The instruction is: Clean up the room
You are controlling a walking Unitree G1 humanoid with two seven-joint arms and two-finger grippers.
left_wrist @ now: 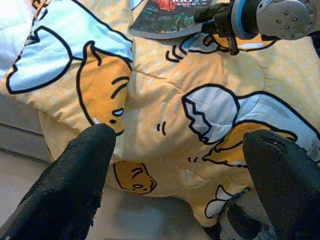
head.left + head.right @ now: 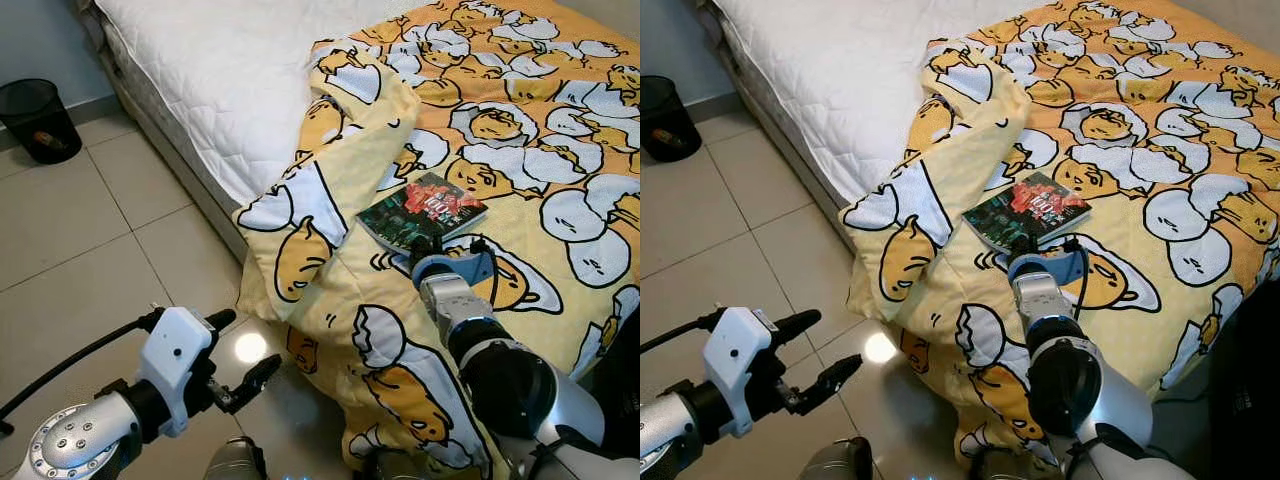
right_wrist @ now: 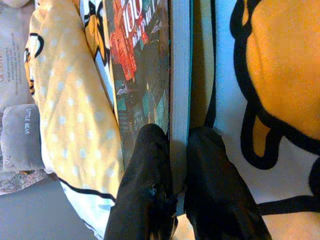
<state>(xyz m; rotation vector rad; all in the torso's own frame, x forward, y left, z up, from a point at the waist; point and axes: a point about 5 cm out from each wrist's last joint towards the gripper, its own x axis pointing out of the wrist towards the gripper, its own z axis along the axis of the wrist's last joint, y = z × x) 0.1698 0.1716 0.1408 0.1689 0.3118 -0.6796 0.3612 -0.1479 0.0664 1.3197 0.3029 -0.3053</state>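
From the left eye view, a bed [image 2: 200, 80] with a white quilted mattress runs along the upper part of the scene, and a yellow blanket [image 2: 520, 130] printed with egg characters covers its right portion, one bunched fold spilling over the mattress edge down to the tiled floor [image 2: 70, 250]. A dark-covered book [image 2: 421, 211] lies tilted on the blanket, set back from the edge where the fold drops. The right gripper [image 2: 428, 245] reaches along the blanket to the book's near edge. The left gripper [image 2: 238, 352] hangs over bare tile just beside the draped fold, fingers spread and holding nothing. A black wire wastebasket [image 2: 38, 118] stands by the wall, well apart, with open floor between it and the bed.

The right eye view gives the same layout (shifted a little), with a bright glare spot [image 2: 879, 347] on the tile near the left gripper.

In the left wrist view, the two black fingers [image 1: 75, 185] stand wide apart, framing the hanging blanket; beyond them the right arm meets the book's edge.

In the right wrist view, the fingers [image 3: 147, 190] sit one on the cover and one on the blanket side, closed tight against the book's page edge.
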